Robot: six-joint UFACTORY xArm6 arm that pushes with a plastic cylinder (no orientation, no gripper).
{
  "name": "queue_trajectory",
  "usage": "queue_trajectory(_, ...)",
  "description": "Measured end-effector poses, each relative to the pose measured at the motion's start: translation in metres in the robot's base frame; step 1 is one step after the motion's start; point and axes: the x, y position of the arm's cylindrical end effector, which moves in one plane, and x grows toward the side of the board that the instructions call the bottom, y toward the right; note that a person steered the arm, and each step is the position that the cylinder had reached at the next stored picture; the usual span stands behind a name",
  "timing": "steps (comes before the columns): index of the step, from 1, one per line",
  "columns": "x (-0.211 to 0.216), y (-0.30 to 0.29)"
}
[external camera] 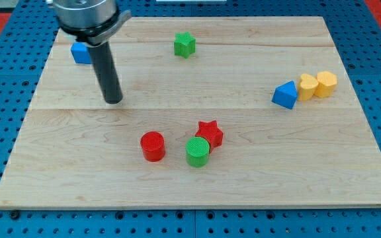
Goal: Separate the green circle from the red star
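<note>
The green circle (198, 151) stands on the wooden board below the middle, touching the red star (210, 133), which sits just up and to its right. My tip (113, 101) rests on the board at the upper left, well apart from both, up and to the left of the green circle. The dark rod rises from the tip toward the view's top.
A red circle (153, 146) stands left of the green circle. A green star (184, 44) is near the top middle. A blue block (80, 52) sits at the top left, partly behind the rod. A blue block (285, 95) and two yellow blocks (307, 86) (327, 83) cluster at the right.
</note>
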Motion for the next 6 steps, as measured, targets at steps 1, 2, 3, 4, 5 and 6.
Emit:
queue_trajectory(1,0.038,-0.015)
queue_trajectory(2,0.083,-0.021)
queue_trajectory(3,0.145,-0.016)
queue_trajectory(4,0.186,0.020)
queue_trajectory(5,0.186,0.078)
queue_trajectory(6,0.163,0.166)
